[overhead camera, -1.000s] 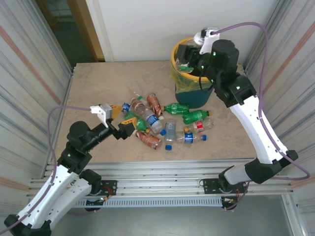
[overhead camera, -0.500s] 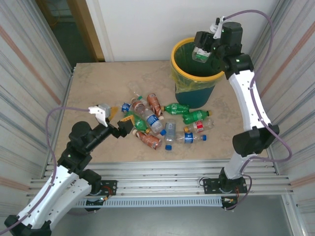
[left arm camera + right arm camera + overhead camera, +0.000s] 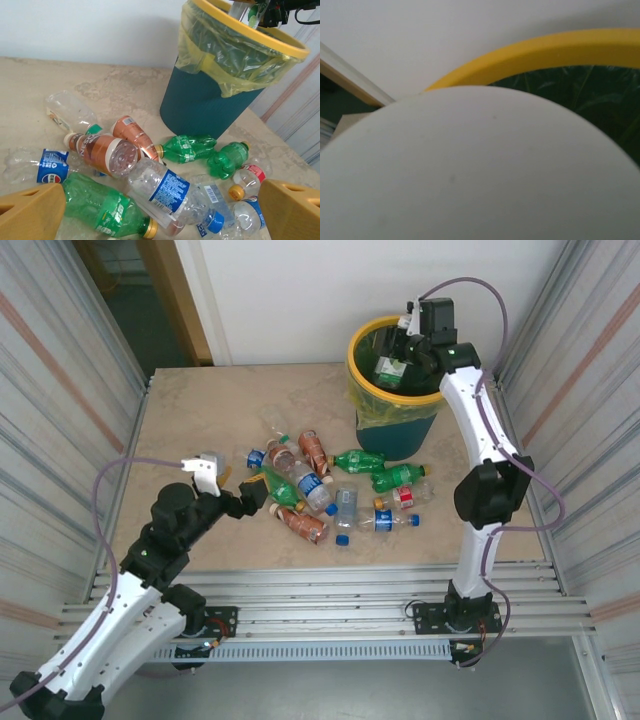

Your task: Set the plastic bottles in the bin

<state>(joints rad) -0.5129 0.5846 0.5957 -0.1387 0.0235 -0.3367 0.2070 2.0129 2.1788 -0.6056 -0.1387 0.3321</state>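
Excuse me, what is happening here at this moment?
Two robot arms are tidying up. The right claw holds a clear bottle above the open bin, not yet dropped. The left claw is open, well above the table near the pile of bottles lying on it.

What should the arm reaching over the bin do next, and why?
Probably open the right claw and let go. It grips a bottle with a green label, held above the open mouth of the bin and inside its yellow rim, so the bottle should drop straight into the liner bag. Any further travel looks unnecessary.
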